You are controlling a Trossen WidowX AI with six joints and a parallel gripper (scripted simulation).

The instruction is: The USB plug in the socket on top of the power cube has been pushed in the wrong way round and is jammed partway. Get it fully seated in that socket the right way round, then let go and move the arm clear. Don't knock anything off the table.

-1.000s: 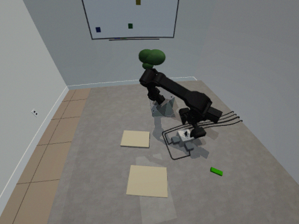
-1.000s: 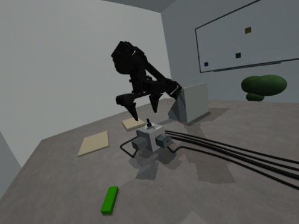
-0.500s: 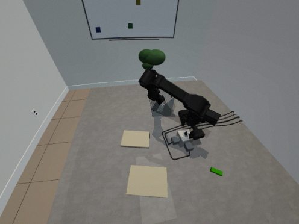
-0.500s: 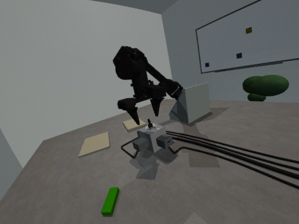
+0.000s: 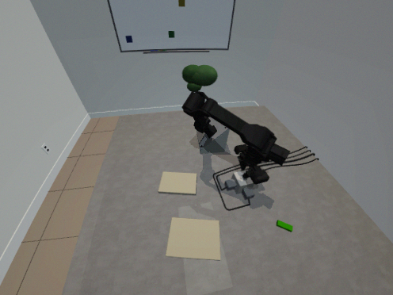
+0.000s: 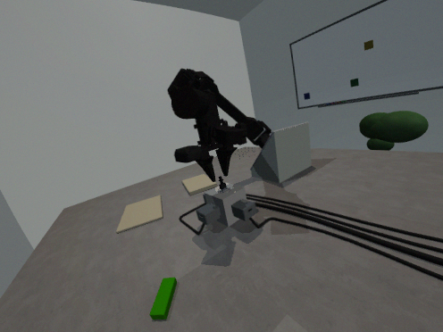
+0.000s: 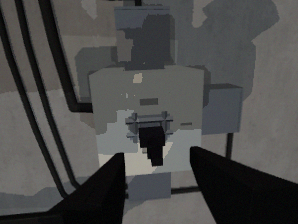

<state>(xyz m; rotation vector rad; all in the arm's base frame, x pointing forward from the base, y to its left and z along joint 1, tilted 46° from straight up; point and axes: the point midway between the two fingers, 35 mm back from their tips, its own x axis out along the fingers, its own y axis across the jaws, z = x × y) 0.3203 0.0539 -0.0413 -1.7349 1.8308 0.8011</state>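
Observation:
The light grey power cube (image 5: 239, 178) (image 6: 220, 202) (image 7: 150, 87) stands on the table with grey plugs on its sides. The small black USB plug (image 6: 221, 182) (image 7: 151, 142) sticks up out of the socket on the cube's top face. My gripper (image 5: 247, 170) (image 6: 218, 175) (image 7: 157, 157) points straight down over the cube. Its fingers are partly closed, one on each side of the plug. In the wrist view there is a gap between each finger and the plug. In the exterior view the fingertips are level with the top of the plug.
Black cables (image 5: 301, 155) (image 6: 348, 232) run from the cube to the right and loop round its left side. A green block (image 5: 284, 225) (image 6: 163, 297) lies in front. Two tan mats (image 5: 177, 182) (image 5: 193, 238) lie to the left. A grey wedge (image 6: 286, 152) stands behind.

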